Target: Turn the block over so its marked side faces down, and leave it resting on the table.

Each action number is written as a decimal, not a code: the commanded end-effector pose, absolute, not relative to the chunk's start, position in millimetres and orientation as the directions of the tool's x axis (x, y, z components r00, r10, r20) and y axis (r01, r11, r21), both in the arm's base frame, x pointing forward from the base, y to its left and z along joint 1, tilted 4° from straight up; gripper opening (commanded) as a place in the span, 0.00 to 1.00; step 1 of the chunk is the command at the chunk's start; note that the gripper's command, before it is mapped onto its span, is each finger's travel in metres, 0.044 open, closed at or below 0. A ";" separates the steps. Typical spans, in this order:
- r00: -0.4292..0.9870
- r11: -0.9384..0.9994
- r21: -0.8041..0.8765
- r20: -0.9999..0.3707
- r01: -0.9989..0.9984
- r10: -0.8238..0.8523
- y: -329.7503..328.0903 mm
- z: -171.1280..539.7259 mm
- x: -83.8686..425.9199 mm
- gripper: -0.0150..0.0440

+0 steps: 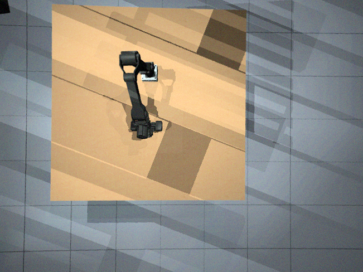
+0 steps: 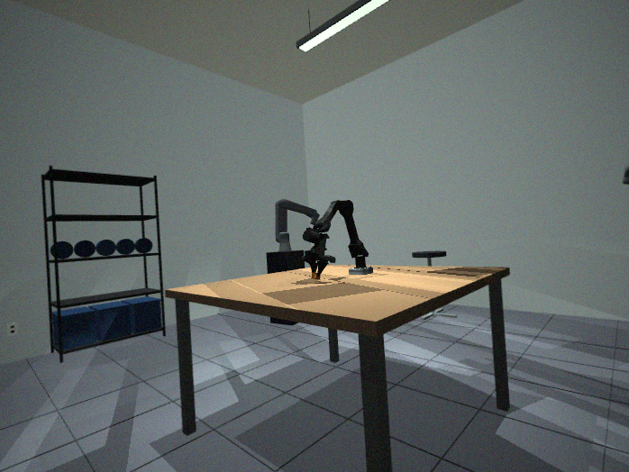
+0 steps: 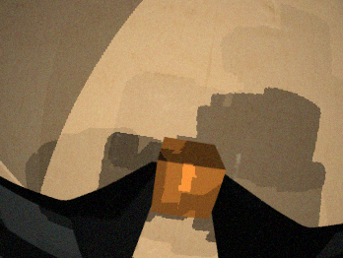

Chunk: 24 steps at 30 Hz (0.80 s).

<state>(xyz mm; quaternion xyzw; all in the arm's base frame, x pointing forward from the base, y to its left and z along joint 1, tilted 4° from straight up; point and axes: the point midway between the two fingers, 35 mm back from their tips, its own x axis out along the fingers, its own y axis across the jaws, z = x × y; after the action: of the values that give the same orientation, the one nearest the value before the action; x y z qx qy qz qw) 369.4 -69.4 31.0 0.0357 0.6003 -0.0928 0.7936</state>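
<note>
A small orange block (image 2: 315, 276) (image 3: 188, 193) is between the fingertips of my gripper (image 2: 315, 273) (image 3: 185, 174), which is shut on it. The gripper points down, and the block appears to be slightly above the wooden table (image 1: 81, 123) (image 2: 228, 293). In the wrist view one face is lit orange with a brighter patch, and the face beyond it is darker brown. I cannot tell which side bears the mark. The block is hidden under the arm in the top view.
The arm's light base plate (image 1: 149, 79) (image 2: 360, 271) is fixed to the table behind the gripper. Beyond the table stand a shelf rack (image 2: 101, 218), a stool (image 2: 429, 254) and a grey arm (image 2: 280, 221) on a dark cabinet. Broad shadows cross the tabletop.
</note>
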 end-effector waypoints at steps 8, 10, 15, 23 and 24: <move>0.421 0.981 -0.058 -0.897 0.187 -0.133 -68.8 31.5 365.4 0.25; 0.447 0.981 -0.058 -0.884 0.187 -0.138 -68.6 31.8 364.2 0.25; 0.479 0.980 -0.058 -0.866 0.188 -0.143 -68.4 32.3 362.4 0.25; 0.537 0.981 -0.057 -0.830 0.188 -0.151 -69.6 21.8 368.5 0.25; 0.549 0.981 -0.056 -0.822 0.187 -0.152 -69.8 19.7 369.5 0.25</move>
<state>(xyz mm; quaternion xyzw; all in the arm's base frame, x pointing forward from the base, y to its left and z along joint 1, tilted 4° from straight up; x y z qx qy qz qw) 368.2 -68.9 27.6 0.0224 0.4804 -0.0962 0.8714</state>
